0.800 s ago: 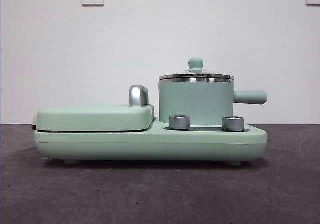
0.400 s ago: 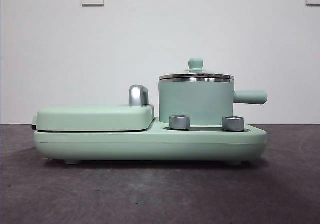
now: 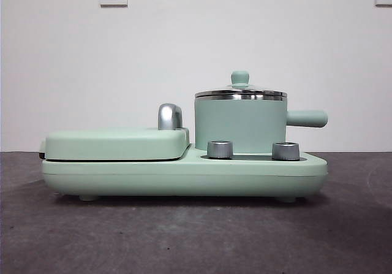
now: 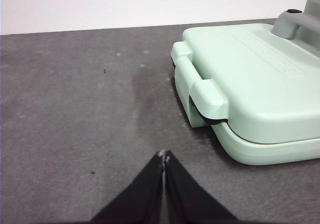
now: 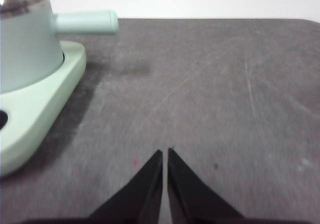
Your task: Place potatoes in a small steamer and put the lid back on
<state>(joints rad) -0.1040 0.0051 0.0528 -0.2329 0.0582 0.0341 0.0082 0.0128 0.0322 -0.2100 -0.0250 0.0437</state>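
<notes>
Steamer [image 3: 240, 125] upright, lid [image 3: 240, 92] on, both end effectors clenched, empty.

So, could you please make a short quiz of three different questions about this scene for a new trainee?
1. True or false: the lid sits on the small steamer.
2. Which way does the steamer's side handle point in the front view? A) toward the griddle cover B) away from it C) straight up
3. Fill in: the left gripper and right gripper hang over bare table, each with fingers ____.

Key: 1 true; 2 B; 3 shut. No potato shows in any view.
</notes>
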